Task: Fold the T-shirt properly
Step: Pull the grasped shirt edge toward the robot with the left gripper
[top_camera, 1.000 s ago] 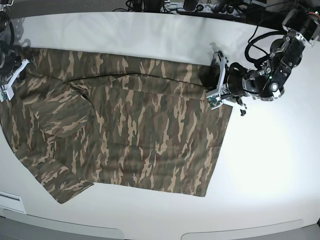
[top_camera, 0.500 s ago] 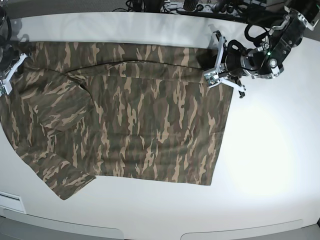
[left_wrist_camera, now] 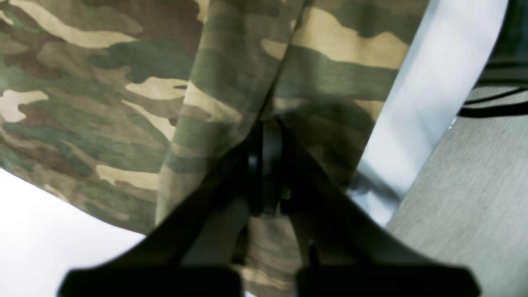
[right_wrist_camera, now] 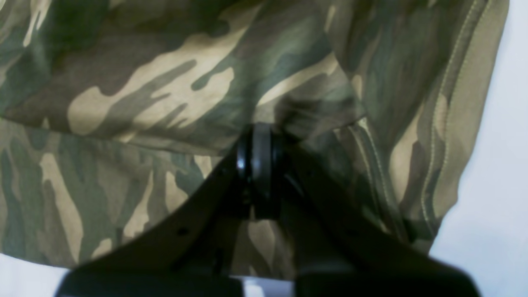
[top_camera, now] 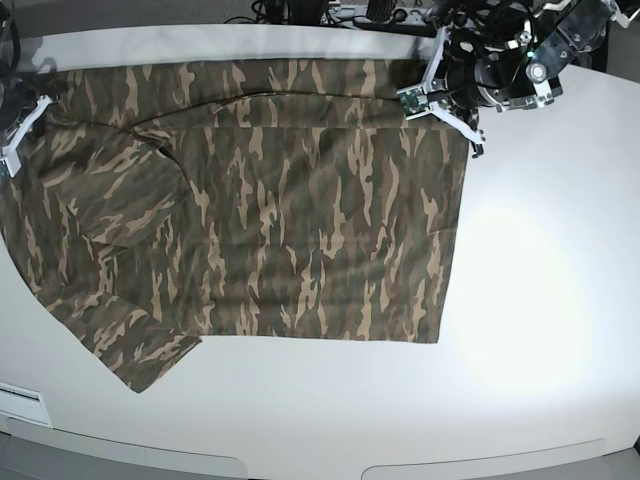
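Camouflage cloth in olive, brown and tan covers most of the white table (top_camera: 540, 300): the T-shirt (top_camera: 290, 220) hangs by its far edge from the two raised grippers, its hem edge toward the table's right side in the base view and one short sleeve pointing at the table's near left corner. At the shirt's far right corner the left gripper (top_camera: 432, 88) pinches the cloth; the left wrist view shows its dark jaws closed tight on a bunched fold of the print (left_wrist_camera: 264, 123). At the shirt's far left edge the right gripper (top_camera: 18, 135) does the same, its jaws clamped on a fold beside a double-stitched hem (right_wrist_camera: 443, 123). Black cables (top_camera: 400, 12) lie beyond the table's far edge.
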`<state>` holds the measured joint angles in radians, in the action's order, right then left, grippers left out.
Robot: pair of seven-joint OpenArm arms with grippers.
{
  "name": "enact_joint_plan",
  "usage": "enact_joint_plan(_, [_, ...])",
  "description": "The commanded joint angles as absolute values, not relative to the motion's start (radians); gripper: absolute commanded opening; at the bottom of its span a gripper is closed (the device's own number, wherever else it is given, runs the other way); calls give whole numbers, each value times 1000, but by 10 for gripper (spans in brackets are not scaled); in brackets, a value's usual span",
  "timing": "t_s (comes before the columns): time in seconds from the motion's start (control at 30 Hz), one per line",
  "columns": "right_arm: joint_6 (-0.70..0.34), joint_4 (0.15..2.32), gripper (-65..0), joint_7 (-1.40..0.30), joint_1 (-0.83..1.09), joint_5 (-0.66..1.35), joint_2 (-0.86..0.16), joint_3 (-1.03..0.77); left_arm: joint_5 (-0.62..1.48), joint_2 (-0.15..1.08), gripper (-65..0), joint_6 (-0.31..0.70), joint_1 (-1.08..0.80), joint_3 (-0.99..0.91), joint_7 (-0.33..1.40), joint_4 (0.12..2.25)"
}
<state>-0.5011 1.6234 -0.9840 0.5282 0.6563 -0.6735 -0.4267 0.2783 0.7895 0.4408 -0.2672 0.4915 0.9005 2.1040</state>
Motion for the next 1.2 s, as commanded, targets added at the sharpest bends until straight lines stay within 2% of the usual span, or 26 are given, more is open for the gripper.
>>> enact_joint_plan(0.0, [-509, 1612, -650, -1077, 562, 636, -677, -419, 231, 822, -650, 444, -287, 501, 1021, 2092])
enact_joint_plan(0.73, [-471, 1664, -650, -1075, 722, 640, -676, -419, 274, 837, -650, 437, -291, 501, 1000, 2154])
enact_joint_plan(1.17, [-458, 1716, -650, -1078, 720, 625, -676, -419, 274, 837, -650, 437, -310, 501, 1026, 2154])
